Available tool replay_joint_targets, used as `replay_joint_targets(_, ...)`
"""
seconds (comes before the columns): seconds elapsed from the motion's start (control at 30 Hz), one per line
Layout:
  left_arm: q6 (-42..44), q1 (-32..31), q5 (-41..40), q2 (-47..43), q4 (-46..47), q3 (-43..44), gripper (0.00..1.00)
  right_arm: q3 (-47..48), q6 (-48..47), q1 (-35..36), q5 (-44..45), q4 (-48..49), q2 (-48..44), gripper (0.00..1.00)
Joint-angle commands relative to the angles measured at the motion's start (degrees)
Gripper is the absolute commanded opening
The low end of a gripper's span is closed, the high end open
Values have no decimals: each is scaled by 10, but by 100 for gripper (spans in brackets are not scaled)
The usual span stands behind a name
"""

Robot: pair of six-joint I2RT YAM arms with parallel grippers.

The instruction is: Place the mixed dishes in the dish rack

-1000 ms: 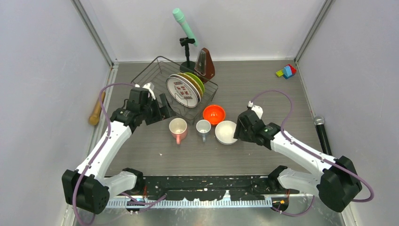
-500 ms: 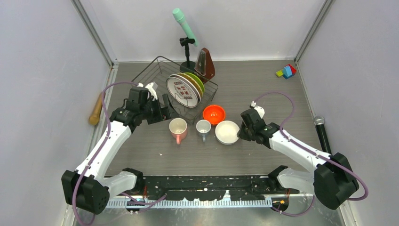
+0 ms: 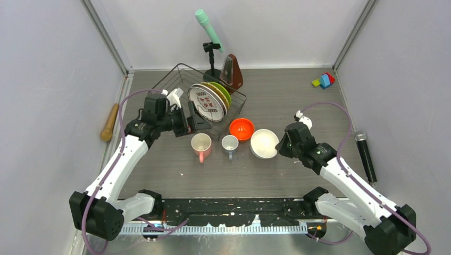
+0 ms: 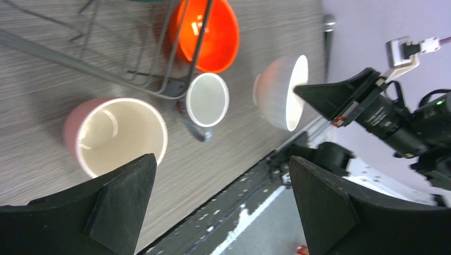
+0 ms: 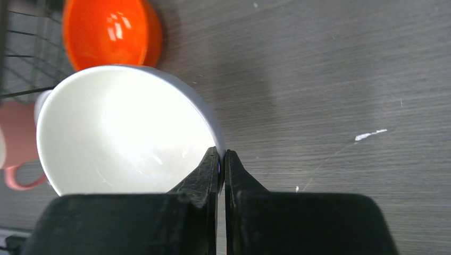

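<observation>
**While my right gripper [image 5: 220, 159] pinches the white bowl [image 5: 122, 133], my left gripper [image 4: 220, 164] hangs wide by the rack [image 3: 175, 78]**

The white bowl is held roughly level, its hollow facing up. My right fingers are pressed thin on its rim, one inside and one outside.

Just beside it, farther from me, sits the orange bowl [image 3: 242, 129], mouth up at the rack's near right corner. To the left stand the grey mug [image 3: 230, 143] and then the pink mug [image 3: 201, 145], both mouth up on the table in front of the rack, with their handles toward me.

My left gripper hovers at the rack's near edge, just beyond the pink mug, its fingers spread far apart and holding nothing.

The plates [image 3: 206, 103] stand on edge in the rack's right half. The white one with red marks is in front and a green one [image 3: 225, 91] is at the back.

Behind the rack are a brown metronome [image 3: 232, 74] and a teal microphone [image 3: 208, 26] on a stand. Coloured blocks [image 3: 323, 81] lie in the far right corner, a black microphone [image 3: 364, 154] by the right wall, and a wooden handle [image 3: 110, 122] by the left.
</observation>
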Motion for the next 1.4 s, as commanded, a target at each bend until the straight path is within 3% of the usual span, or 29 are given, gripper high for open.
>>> replay_joint_targets(0.0, -82, -10, 81, -5, 110, 5, 100, 60, -25, -2, -41, 37, -49, 0)
replay_joint_targets(0.33, -246, -83, 88, 21, 255, 13, 100, 107, -17, -2, -201, 209, -19, 0)
replay_joint_targets(0.7, -217, -104, 64, 38, 230, 40, 99, 153, 6, -2, -258, 250, 51, 0)
replay_joint_targets(1.37, -218, -117, 69, 68, 238, 40, 87, 164, 15, -2, -284, 271, 79, 0)
